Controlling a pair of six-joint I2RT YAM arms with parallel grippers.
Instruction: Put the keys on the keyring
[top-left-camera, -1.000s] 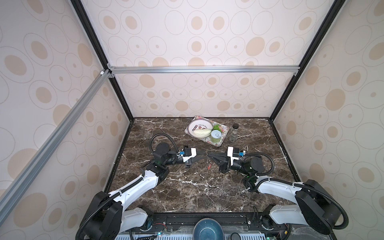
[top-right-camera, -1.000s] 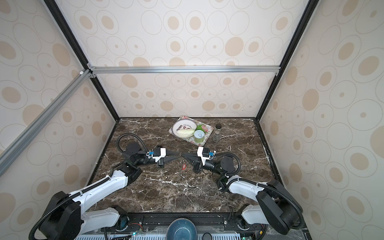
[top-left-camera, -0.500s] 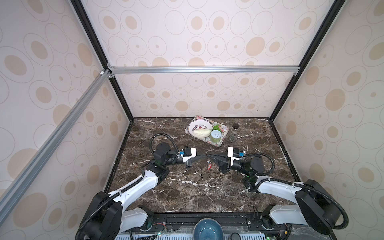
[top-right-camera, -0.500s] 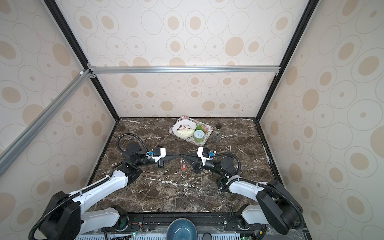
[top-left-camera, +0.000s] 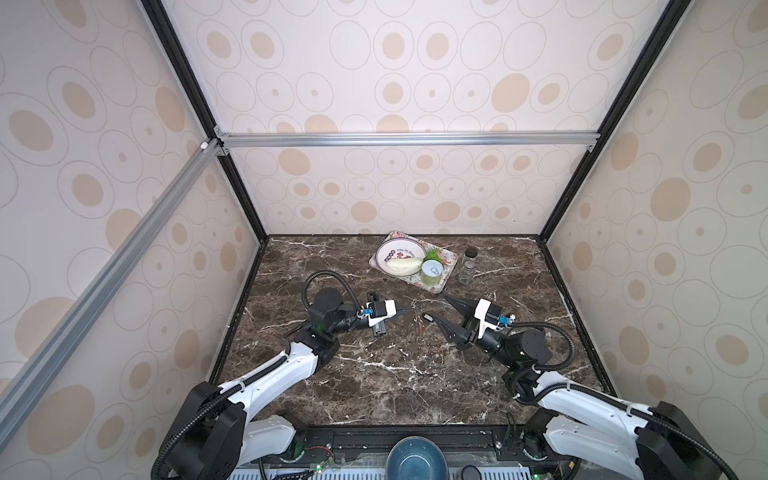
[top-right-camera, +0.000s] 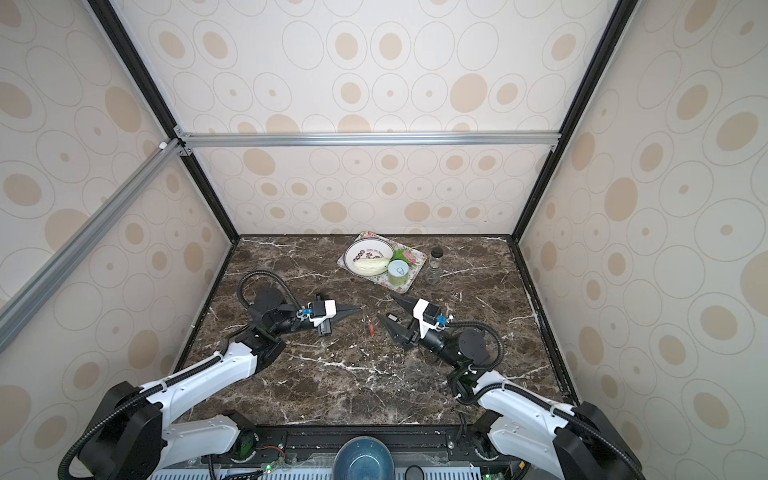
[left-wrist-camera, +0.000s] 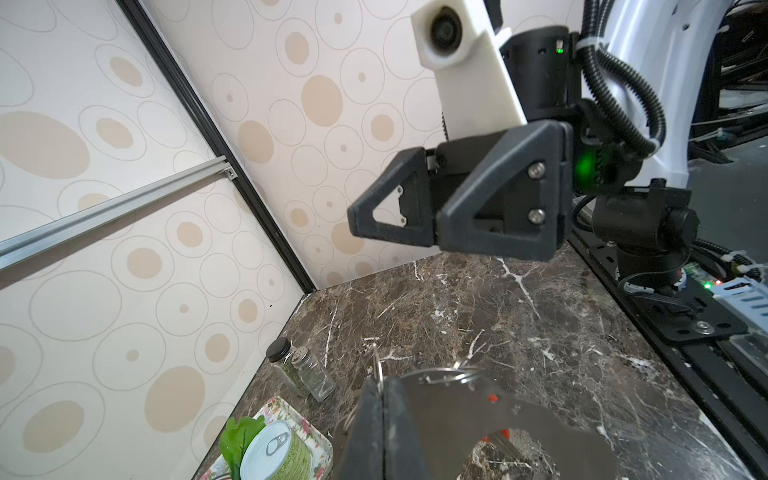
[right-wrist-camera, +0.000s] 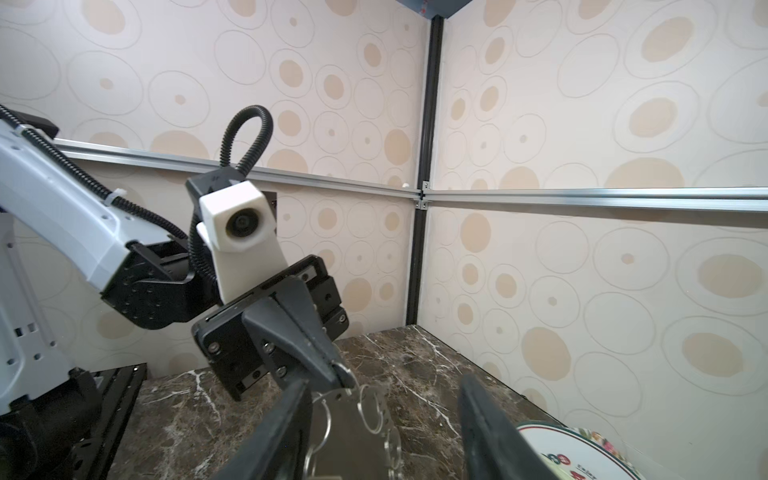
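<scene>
**Above mid-desk: left hand pinches keyring, right hand spread open**

Over the middle of the desk your two hands point at each other, tips near but apart. Your left hand is closed tight on the keyring, pinching it at the rim. The ring hangs off the hand's tip, edge-on in both top views, so it reads as a thin sliver there. The left wrist view is clearer: the fingers are pressed together on the flat grey plate, whose central hole shows just beside them. Thin wire loops hang at the ring's rim, seen from the right wrist.

The red-tag key sits right against the lower part of the keyring. You can't tell whether it is threaded on. The black-tag key is too small to make out for sure.

Your right hand has its jaws well apart and grips nothing. From its wrist camera the keyring and loops show in the gap between the fingers. Whether the other finger touches a loop, you can't tell.

At the back of the desk, well away from both hands, are a floral tray holding a plate and a can, and a spice jar just beside the tray
</scene>
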